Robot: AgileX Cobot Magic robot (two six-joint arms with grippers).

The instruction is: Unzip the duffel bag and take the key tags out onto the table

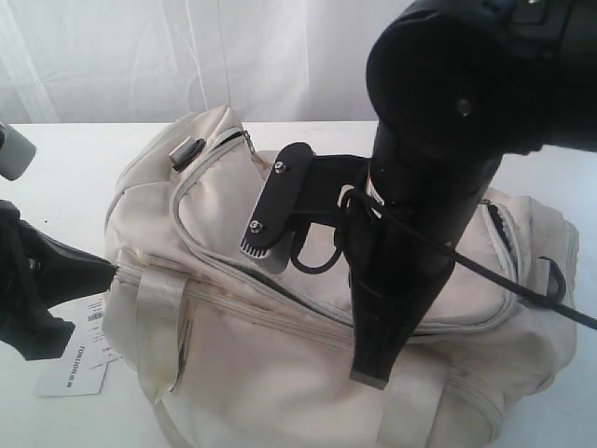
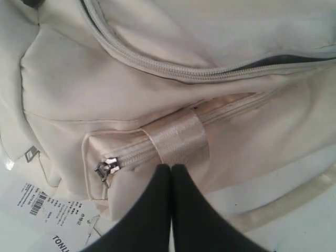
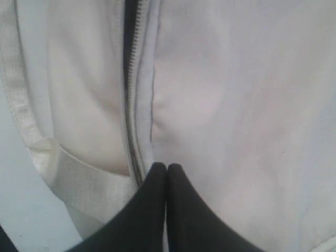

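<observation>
A cream duffel bag (image 1: pixel 280 317) is lying on the white bench (image 1: pixel 65 168). The left tool (image 1: pixel 112 271) is touching its tip to the bag's end, near a paper label (image 1: pixel 79 359) lying beside the bag. The right tool (image 1: pixel 370 371) is pointing down over the bag's front side, a black cable (image 1: pixel 466 256) trailing from its arm.

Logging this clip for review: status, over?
Left gripper shut near metal side-zipper pull; right gripper shut beside top zipper. Cream-white fabric duffel bag part unzipped, key tags unseen. White paper barcode label alongside.
</observation>
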